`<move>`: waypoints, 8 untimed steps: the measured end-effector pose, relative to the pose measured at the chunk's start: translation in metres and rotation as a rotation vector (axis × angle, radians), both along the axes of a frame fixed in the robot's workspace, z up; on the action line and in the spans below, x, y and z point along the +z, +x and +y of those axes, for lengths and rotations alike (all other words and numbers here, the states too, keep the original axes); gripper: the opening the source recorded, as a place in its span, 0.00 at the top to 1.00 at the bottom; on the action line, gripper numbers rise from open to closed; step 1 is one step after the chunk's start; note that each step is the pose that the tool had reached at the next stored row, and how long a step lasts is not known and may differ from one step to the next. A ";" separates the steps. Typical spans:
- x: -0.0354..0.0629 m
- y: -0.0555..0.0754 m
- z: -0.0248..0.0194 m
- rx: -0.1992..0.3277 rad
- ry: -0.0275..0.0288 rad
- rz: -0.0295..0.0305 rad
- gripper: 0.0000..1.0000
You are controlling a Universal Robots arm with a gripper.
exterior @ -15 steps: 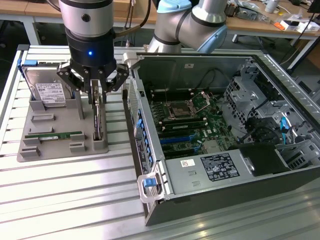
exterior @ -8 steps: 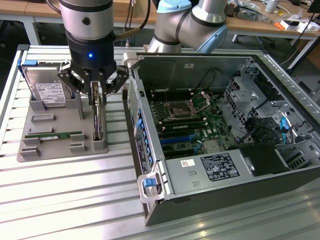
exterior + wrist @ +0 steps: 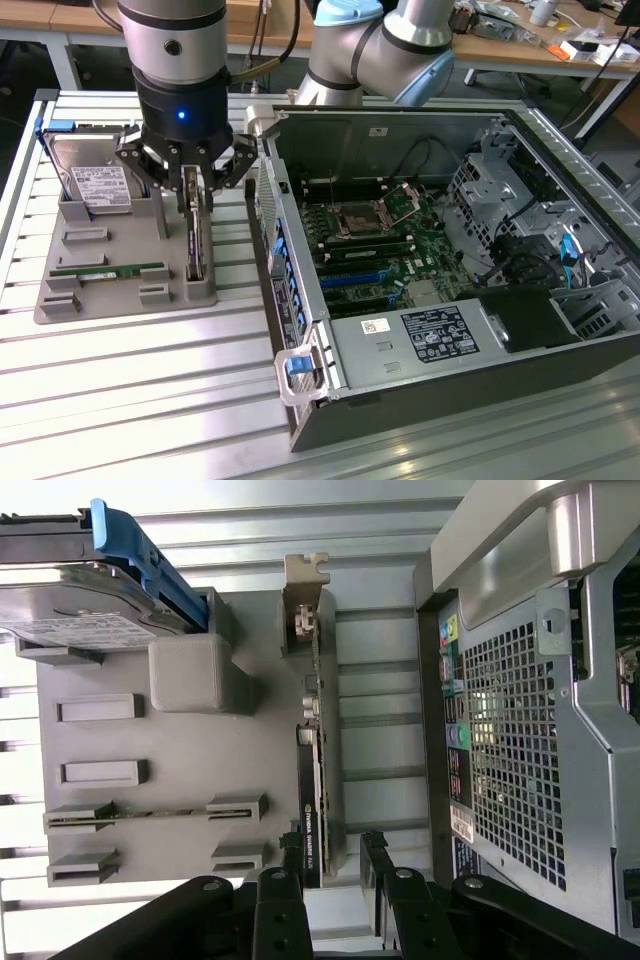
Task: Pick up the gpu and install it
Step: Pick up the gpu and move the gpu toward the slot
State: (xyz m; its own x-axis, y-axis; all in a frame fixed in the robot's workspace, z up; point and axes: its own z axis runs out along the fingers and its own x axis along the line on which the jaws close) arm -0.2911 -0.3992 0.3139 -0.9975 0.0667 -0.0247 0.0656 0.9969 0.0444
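Black along its thin top edge, the single gpu (image 3: 194,240) stood on its long side in a slot of the grey holder tray (image 3: 120,295), at about 9 o'clock from the open computer case (image 3: 420,380) in the exterior view. It was seen edge-on, so its broad face was hard to make out, and the gripper (image 3: 193,200) covered its far end. In the wrist view the gpu (image 3: 318,730) ran away from the gripper (image 3: 331,852), its silver bracket at the far end. The two fingers (image 3: 291,852) stood apart, one on each side of the card's near end. A gap showed on the case side, while contact on the other side was unclear.

On the tray there was one hard drive (image 3: 98,183) at 11 o'clock, partly behind the gripper, and one green memory stick (image 3: 108,270) at 7 o'clock. The slatted metal table (image 3: 150,400) carried one tray and one case, the latter cut off at 3 o'clock.
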 end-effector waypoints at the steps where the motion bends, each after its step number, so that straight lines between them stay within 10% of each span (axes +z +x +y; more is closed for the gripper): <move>1: -0.0004 0.000 0.0000 0.000 0.0000 0.0000 0.64; 8: -0.0035 0.000 0.0000 0.000 0.0000 -0.0001 0.64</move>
